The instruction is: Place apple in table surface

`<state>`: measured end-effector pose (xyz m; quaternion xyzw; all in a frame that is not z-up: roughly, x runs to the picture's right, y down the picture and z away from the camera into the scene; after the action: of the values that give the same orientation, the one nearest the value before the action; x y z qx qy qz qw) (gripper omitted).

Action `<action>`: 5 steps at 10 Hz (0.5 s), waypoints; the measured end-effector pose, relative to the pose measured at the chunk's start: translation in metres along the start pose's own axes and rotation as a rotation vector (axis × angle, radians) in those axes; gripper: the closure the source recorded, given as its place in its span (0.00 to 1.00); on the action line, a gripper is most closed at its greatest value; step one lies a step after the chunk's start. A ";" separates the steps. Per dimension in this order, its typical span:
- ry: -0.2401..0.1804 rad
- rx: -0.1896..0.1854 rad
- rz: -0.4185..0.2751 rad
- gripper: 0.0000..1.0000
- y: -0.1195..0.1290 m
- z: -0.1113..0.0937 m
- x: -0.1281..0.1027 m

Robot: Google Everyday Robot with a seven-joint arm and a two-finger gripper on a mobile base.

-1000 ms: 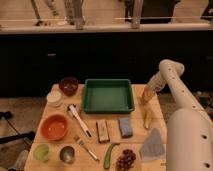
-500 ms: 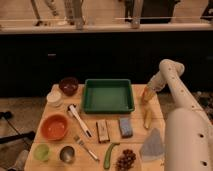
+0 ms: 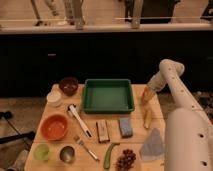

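Note:
There is a small yellow-orange thing at the tip of my gripper. The gripper is at the far right of the table surface, just right of the green tray. It is shut, low over the tan planks; I cannot tell whether the apple is in it, or whether the apple touches the wood. The white arm reaches in from the lower right and bends down to the gripper.
A green tray lies left of the gripper. A yellow corn-like item lies just in front of it. A grey cloth, dark grapes, a blue sponge, an orange bowl and a dark red bowl are also on the table.

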<state>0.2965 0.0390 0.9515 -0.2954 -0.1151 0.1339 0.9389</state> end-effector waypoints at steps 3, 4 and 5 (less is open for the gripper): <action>0.000 0.000 0.000 0.99 0.000 0.000 0.000; 0.000 0.000 0.000 0.98 0.000 0.000 0.000; 0.000 0.000 0.000 0.93 0.000 0.000 0.000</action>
<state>0.2967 0.0391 0.9515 -0.2953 -0.1151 0.1340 0.9389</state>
